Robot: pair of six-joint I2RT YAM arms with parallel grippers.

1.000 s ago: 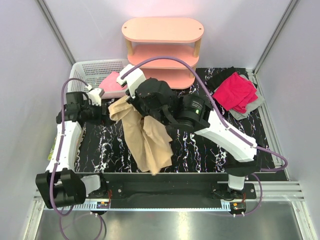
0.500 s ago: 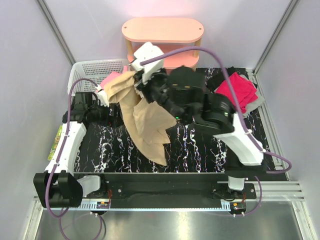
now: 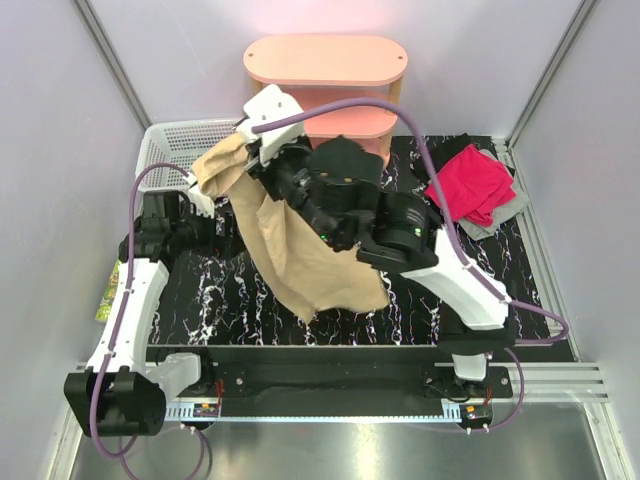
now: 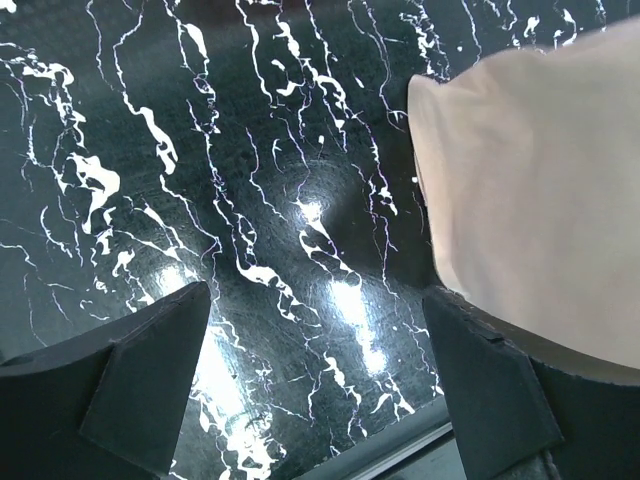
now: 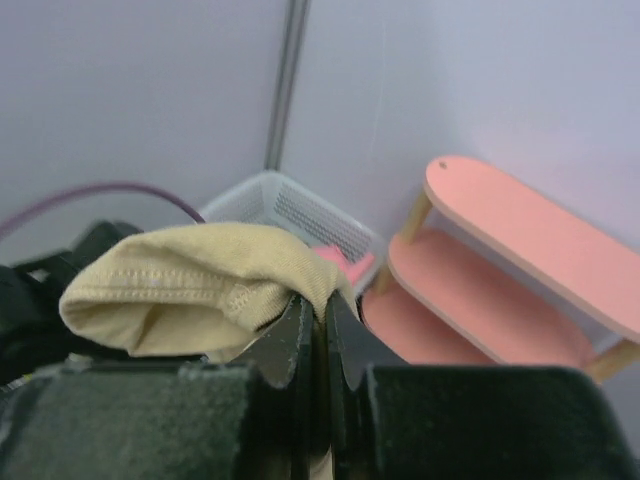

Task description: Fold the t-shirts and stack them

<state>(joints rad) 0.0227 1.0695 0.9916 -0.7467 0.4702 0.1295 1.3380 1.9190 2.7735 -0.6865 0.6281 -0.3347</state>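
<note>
The large tan-beige t-shirt (image 3: 300,250) is held up over the left-middle part of the bench (image 3: 220,290). A hemmed edge of it is gripped by the right pincer (image 5: 322,305), whose jaws are shut tight on the cloth. From that grip, high at the far left, the shirt hangs down and spreads toward the near side. Whether its lower edge touches the bench cannot be told.

The left pincer (image 4: 320,370) is seen low over the dark marbled surface at the left. Its jaws are spread wide and nothing is held between them. In the left wrist view a fold of the tan cloth lies just beside its right finger, but contact cannot be made out.

The magenta-red t-shirt (image 3: 470,183) is lying at the far right of the bench, on top of the grey t-shirt (image 3: 500,218), with the black t-shirt (image 3: 445,155) at its far-left side. The light pink t-shirt (image 5: 345,262) is glimpsed inside the white mesh basket (image 3: 170,145) at the far left corner. A pink shelf unit (image 3: 325,60) is placed behind the bench, to the right of the basket.
</note>
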